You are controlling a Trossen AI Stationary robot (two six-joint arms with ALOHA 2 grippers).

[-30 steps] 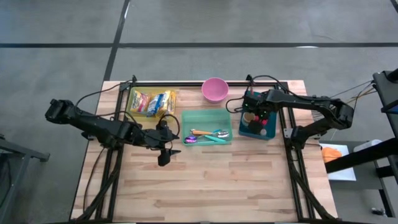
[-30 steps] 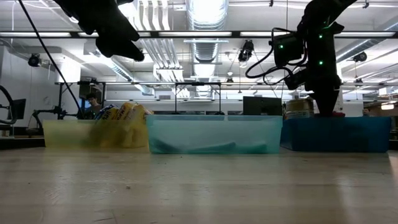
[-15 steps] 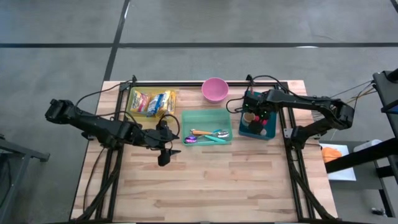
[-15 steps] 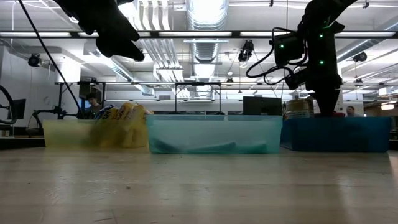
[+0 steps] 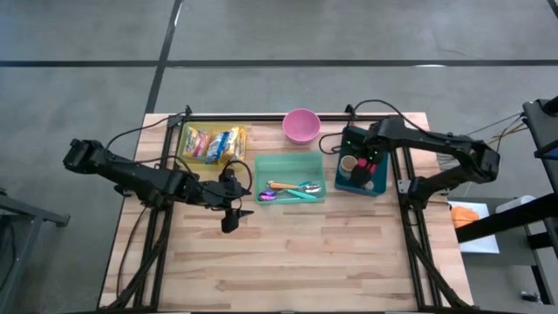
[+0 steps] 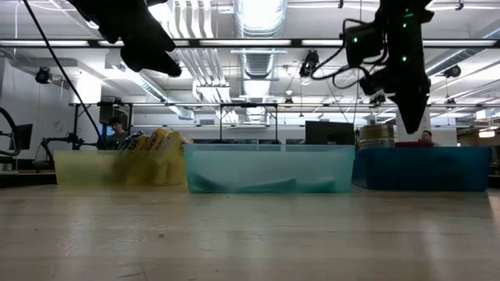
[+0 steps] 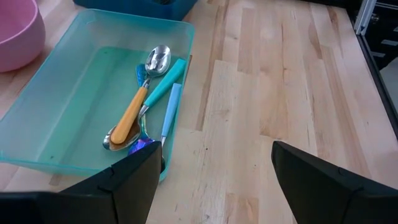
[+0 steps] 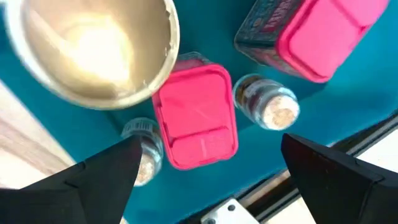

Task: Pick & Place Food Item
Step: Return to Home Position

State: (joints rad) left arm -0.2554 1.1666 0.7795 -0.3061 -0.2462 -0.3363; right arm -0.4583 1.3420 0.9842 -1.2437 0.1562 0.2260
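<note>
Back right of pale wooden table [image 5: 349, 253]: red-lidded metal seasoning can [image 8: 196, 115] inside blue plastic bin [image 5: 356, 191]. Seems light, rigid, slick; best pinched across its sides. Above, right gripper [image 8: 210, 142] spread wide, empty; left gripper [image 7: 216, 149] likewise by green plastic bin [image 7: 68, 118].

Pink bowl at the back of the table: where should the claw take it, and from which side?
Grip the pink bowl by its rim from straight above, one finger inside the wall, one outside. It stands upright, mouth up, so the rim is exposed all round. Its rounded wall would likely slip in a side grasp.
</note>
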